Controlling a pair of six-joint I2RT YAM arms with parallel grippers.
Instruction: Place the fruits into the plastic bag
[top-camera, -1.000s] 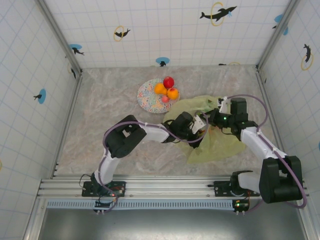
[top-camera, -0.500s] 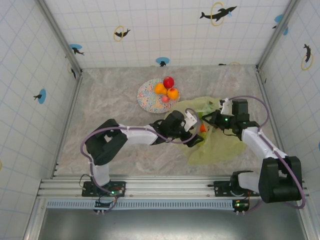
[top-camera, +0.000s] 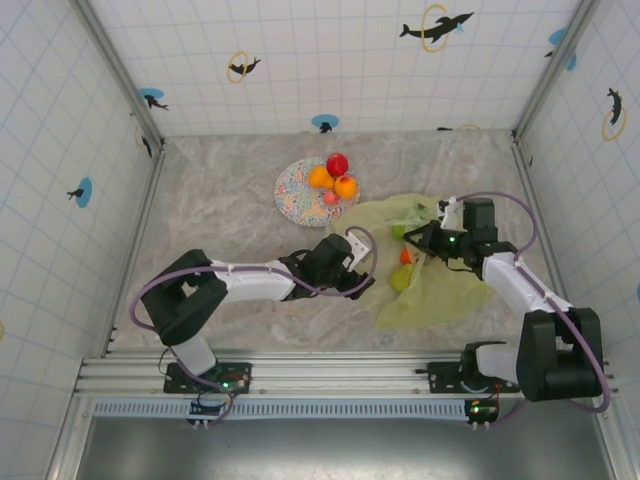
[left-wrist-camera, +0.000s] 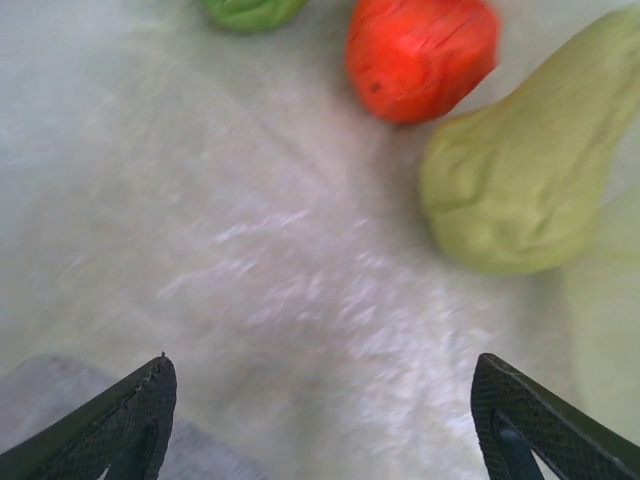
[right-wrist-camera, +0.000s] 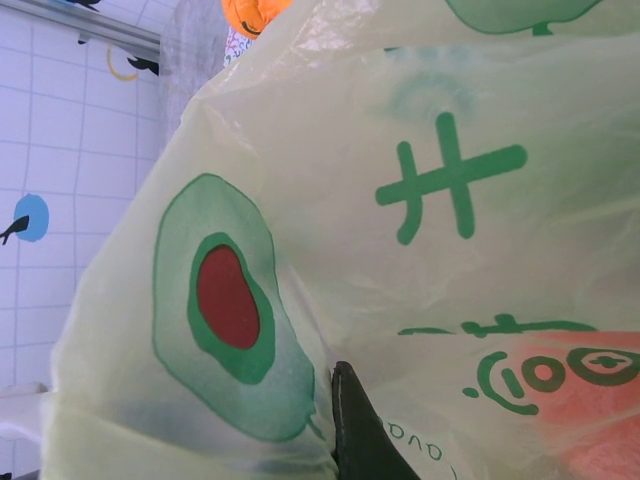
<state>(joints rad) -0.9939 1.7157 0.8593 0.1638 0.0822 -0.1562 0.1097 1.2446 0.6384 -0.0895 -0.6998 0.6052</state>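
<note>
The right end effector (top-camera: 413, 238) is clenched on the far edge of the plastic bag (top-camera: 445, 290). The left end effector (left-wrist-camera: 322, 370) is released and empty, just outside the bag's mouth. A pear (top-camera: 400, 279), a strawberry (top-camera: 405, 256) and a green apple (top-camera: 398, 231) lie at that mouth. Beyond the bag, the other fruits (top-camera: 338, 163) sit on a plate (top-camera: 295, 195).
</note>
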